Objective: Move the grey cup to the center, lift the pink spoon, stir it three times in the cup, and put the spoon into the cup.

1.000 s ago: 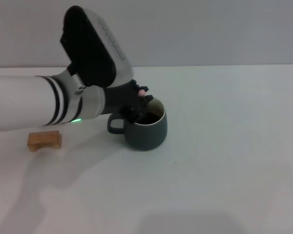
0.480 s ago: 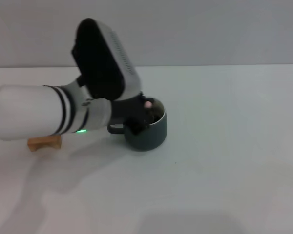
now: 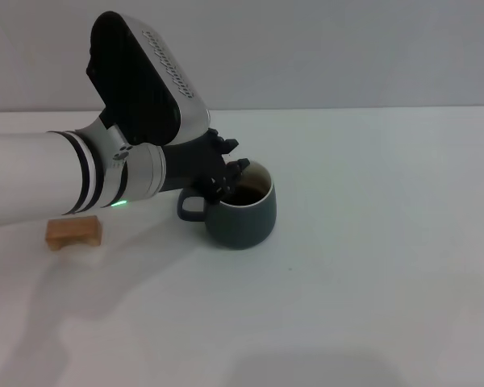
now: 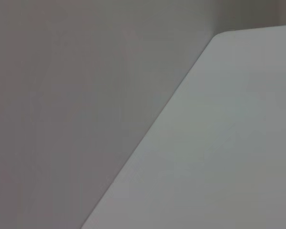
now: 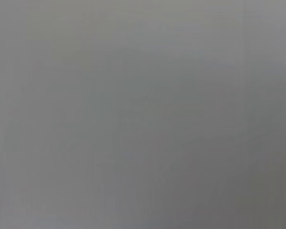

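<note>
The grey cup (image 3: pixel 244 216) stands upright on the white table (image 3: pixel 371 242) near the middle, its handle pointing left and dark liquid inside. My left gripper (image 3: pixel 228 171) hangs over the cup's near-left rim, just above the liquid. The pink spoon does not show in any view; the dark gripper body covers the spot where it would be. The left wrist view shows only the table top and a wall. My right gripper is out of view, and the right wrist view shows only plain grey.
A small tan wooden block (image 3: pixel 74 231) lies on the table to the left of the cup, under my left forearm. A grey wall runs along the table's far edge.
My left arm dipped toward the cup half a second ago and has risen and swung back left. The pink tip seen at the gripper earlier no longer shows.
</note>
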